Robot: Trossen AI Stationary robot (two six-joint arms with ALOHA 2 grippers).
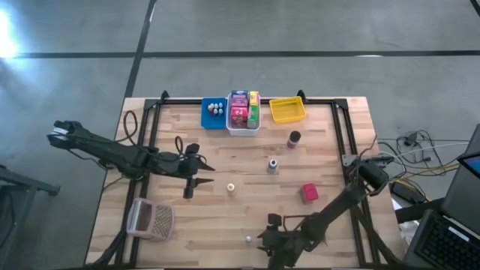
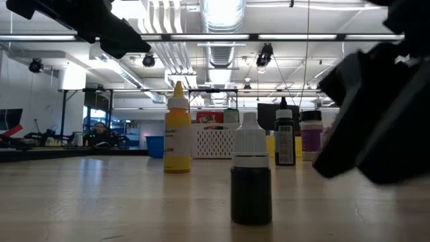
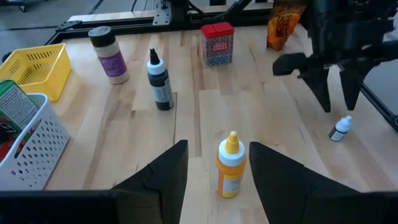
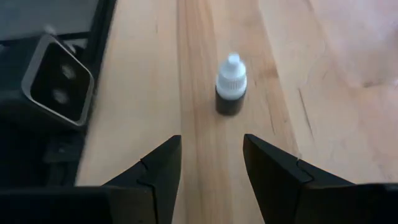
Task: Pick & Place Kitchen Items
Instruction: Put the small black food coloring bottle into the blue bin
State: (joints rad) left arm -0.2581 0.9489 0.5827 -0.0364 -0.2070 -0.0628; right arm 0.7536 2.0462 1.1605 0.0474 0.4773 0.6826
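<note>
Both end effectors spread, small bottles standing free

The right end effector (image 4: 208, 165) hangs with fingers apart, empty, near the tabletop's (image 1: 330, 161) front edge, a small dark white-capped bottle (image 4: 231, 92) standing just ahead. The left end effector (image 3: 214, 171), also spread and empty, points at the upright yellow bottle (image 3: 229, 165) mid-tabletop

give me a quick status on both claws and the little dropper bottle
Right claw open, lined up on small dark dropper bottle, not touching. Left claw open, empty, facing yellow bottle. Nothing between.
</note>
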